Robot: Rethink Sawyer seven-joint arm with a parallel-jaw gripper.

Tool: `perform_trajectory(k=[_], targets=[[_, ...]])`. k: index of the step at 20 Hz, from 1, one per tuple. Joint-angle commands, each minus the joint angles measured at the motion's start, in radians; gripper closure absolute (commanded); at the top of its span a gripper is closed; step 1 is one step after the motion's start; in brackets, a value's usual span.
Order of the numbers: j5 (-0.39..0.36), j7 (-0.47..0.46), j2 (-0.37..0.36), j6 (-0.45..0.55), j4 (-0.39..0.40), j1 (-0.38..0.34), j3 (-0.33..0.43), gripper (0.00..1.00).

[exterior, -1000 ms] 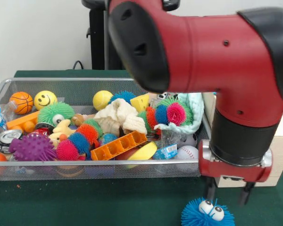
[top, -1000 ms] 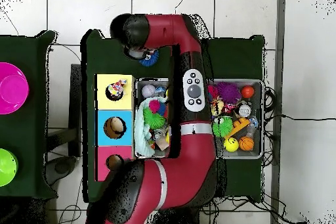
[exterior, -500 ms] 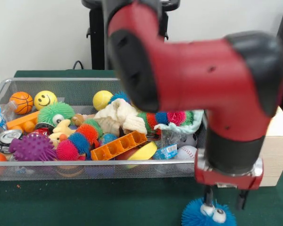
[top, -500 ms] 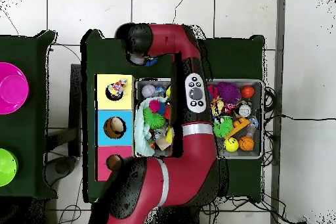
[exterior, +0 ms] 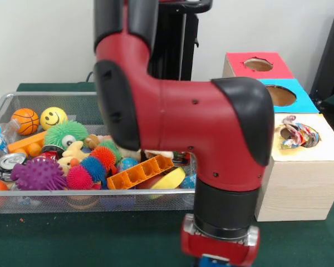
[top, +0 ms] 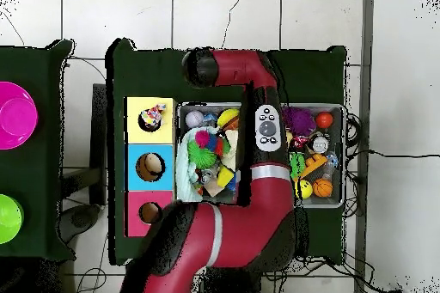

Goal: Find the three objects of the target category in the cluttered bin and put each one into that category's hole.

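The wire mesh bin (exterior: pixel 44 95) stands at the left, full of toys; it also shows in the overhead view (top: pixel 342 156). The white dotted cloth (exterior: pixel 294 133) sits in the hole of the yellow-topped box (exterior: pixel 317 153), and shows from above too (top: pixel 153 116). The mint-green cloth (top: pixel 184 169) lies along the bin's end nearest the boxes. The cream cloth is hidden behind my arm. My gripper (exterior: pixel 217 259) is low over the green mat in front of the bin, cut off by the bottom edge. From above most of my arm (top: pixel 202 66) shows.
The blue-topped box (exterior: pixel 284 94) and the red-topped box (exterior: pixel 259 64) stand behind the yellow one. The bin holds spiky balls (exterior: pixel 38 173), a smiley ball (exterior: pixel 53 117), a small basketball (exterior: pixel 25 120) and an orange tray (exterior: pixel 139 171). A pink bowl (top: pixel 15 115) and a green bowl (top: pixel 7 219) sit on a side table.
My arm has swung from in front of the boxes toward the bin's front, uncovering the three boxes. The blue spiky ball with eyes under the gripper now barely shows.
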Motion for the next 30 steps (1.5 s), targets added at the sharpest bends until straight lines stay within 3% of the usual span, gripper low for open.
perform_trajectory(k=[1, 2, 4, 9, 11, 14, 19, 22, 24, 30], targets=[[-0.19, 0.145, 0.119, 0.157, -0.037, 0.134, -0.223, 0.0], [-0.159, 0.118, 0.116, 0.166, -0.022, 0.122, -0.207, 1.0], [-0.082, 0.11, 0.105, 0.19, 0.01, 0.079, -0.144, 1.0], [0.141, 0.089, 0.122, 0.417, 0.05, -0.013, -0.009, 1.0], [0.196, 0.065, 0.118, 0.421, 0.075, -0.038, 0.011, 1.0], [0.262, -0.007, 0.098, 0.527, 0.08, -0.064, 0.014, 1.0], [0.252, -0.288, 0.019, 0.889, 0.013, -0.102, -0.02, 1.0], [0.195, -0.434, -0.02, 0.943, -0.023, -0.137, -0.037, 1.0], [0.182, -0.472, -0.061, 0.945, -0.004, -0.155, -0.04, 1.0], [0.224, -0.47, -0.179, 0.956, 0.098, -0.173, -0.03, 1.0]])
